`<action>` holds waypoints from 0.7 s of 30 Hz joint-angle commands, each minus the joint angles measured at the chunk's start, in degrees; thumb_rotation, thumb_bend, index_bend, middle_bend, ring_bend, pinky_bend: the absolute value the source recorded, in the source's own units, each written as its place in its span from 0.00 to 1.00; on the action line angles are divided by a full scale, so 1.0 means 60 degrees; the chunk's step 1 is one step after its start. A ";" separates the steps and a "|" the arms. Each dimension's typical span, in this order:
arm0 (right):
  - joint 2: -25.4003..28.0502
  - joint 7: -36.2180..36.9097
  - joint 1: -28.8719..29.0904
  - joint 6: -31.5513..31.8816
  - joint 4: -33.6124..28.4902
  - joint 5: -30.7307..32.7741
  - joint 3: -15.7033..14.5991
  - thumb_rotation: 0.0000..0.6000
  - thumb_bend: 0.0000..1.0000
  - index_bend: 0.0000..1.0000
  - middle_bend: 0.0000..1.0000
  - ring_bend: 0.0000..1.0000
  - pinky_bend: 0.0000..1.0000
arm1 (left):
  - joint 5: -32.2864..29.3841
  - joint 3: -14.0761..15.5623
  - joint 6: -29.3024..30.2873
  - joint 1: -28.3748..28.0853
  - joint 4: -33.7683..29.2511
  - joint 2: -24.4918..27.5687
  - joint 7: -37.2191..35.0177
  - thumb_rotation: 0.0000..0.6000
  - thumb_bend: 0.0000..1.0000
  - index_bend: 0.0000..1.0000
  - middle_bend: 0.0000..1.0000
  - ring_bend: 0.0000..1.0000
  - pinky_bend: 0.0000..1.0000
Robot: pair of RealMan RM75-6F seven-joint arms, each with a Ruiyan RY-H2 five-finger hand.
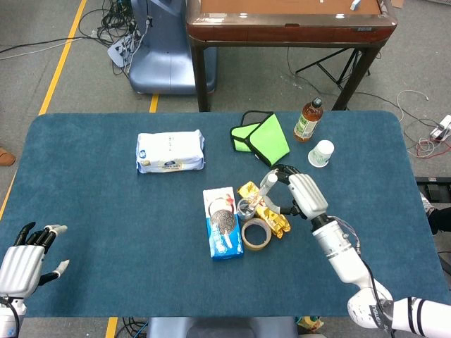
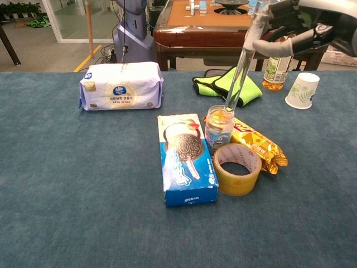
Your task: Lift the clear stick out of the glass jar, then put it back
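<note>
cookie box [image 2: 187, 161] – tape roll [image 2: 237, 168] | green cloth [image 2: 230, 85] – paper cup [image 2: 302, 90]

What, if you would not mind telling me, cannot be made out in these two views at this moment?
- Clear stick: whether its lower tip is inside the glass jar or just above the rim; it is transparent in the chest view and too small in the head view.
- Right robot hand: cut off by the chest view's top and right edges.
- Left robot hand: outside the chest view.
</note>
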 commanded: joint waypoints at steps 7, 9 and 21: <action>-0.0562 -0.0349 0.0387 -0.0169 0.0443 0.0226 0.0013 1.00 0.52 0.68 0.42 0.21 0.19 | -0.0068 0.0019 0.0030 0.0069 0.0114 -0.0004 -0.0119 1.00 0.24 0.25 0.25 0.30 0.08; -0.0690 -0.0410 0.0424 -0.0167 0.0601 0.0234 -0.0036 1.00 0.52 0.68 0.42 0.21 0.19 | -0.0061 0.0028 0.0037 0.0081 0.0137 -0.0015 -0.0148 1.00 0.24 0.25 0.25 0.30 0.08; -0.1137 -0.0365 0.0394 -0.0465 0.1465 0.0441 -0.0484 1.00 0.52 0.68 0.41 0.22 0.19 | -0.0063 0.0022 -0.0048 0.0041 0.0180 -0.0077 -0.0129 1.00 0.24 0.25 0.25 0.30 0.08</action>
